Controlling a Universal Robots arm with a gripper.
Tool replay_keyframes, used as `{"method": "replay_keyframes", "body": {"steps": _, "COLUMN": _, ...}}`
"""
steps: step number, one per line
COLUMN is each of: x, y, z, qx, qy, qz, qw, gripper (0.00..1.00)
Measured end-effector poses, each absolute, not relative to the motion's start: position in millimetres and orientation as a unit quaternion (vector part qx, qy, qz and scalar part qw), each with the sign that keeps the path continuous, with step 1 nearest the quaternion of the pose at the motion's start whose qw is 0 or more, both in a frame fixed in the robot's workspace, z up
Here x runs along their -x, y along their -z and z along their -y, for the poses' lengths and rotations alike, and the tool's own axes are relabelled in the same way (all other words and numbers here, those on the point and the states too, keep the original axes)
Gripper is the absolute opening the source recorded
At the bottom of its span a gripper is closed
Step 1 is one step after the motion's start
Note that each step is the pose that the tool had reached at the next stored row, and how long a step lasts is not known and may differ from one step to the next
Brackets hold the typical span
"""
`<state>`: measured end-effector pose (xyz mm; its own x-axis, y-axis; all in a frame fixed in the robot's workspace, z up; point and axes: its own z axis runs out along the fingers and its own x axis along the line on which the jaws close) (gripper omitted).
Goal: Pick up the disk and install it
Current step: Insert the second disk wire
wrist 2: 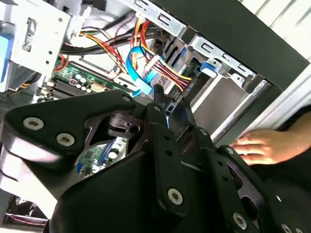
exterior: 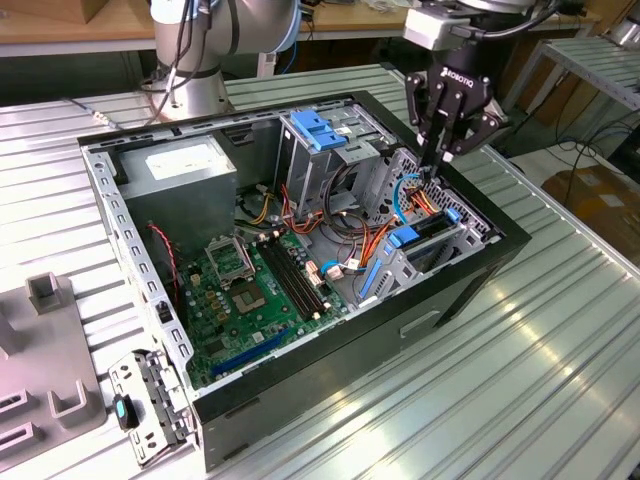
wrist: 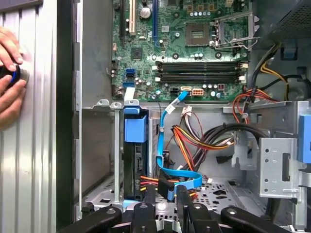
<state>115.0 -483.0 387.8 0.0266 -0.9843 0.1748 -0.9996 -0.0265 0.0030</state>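
The disk (exterior: 432,233) stands on edge in the drive bay at the corner of the open computer case (exterior: 330,350) on the exterior view's right, with blue rails at both ends. In the first wrist view the disk (wrist: 132,162) shows as a dark slab under a blue tab. My gripper (exterior: 440,158) hangs just above that bay, pointing down among the cables. In the first wrist view the gripper (wrist: 165,194) sits over a blue ribbon-cable connector (wrist: 165,186) beside the disk's slot. The gripper (wrist 2: 167,104) is also seen in the second wrist view, above red, yellow and blue wires.
A grey power-supply box (exterior: 175,170) and a metal cage with a blue cap (exterior: 318,130) stand inside the case behind the green motherboard (exterior: 250,290). A person's hand (wrist: 9,82) rests on the ribbed metal table (exterior: 520,380) beside the case. A grey fixture (exterior: 50,350) lies at the exterior view's left.
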Motion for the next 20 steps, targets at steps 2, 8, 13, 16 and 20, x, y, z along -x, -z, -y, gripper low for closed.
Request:
{"method": "replay_keyframes", "body": {"steps": 2, "x": -114.9, "y": -385.9, "z": 480.2, "qx": -0.713, "qy": -0.065, "qz": 0.695, "qw": 0.066, "gripper": 0.31}}
{"method": "replay_keyframes", "body": {"steps": 8, "x": -114.9, "y": -383.8, "z": 479.8, "qx": -0.713, "qy": -0.065, "qz": 0.695, "qw": 0.067, "gripper": 0.31}}
{"method": "replay_keyframes", "body": {"steps": 13, "x": -114.9, "y": -382.4, "z": 479.8, "qx": -0.713, "qy": -0.065, "qz": 0.695, "qw": 0.067, "gripper": 0.16}}
{"method": "replay_keyframes", "body": {"steps": 16, "x": -114.9, "y": -380.9, "z": 479.8, "qx": -0.713, "qy": -0.066, "qz": 0.694, "qw": 0.067, "gripper": 0.16}}
{"method": "replay_keyframes", "body": {"steps": 20, "x": -114.9, "y": -378.7, "z": 479.8, "qx": -0.713, "qy": -0.069, "qz": 0.694, "qw": 0.07, "gripper": 0.23}}
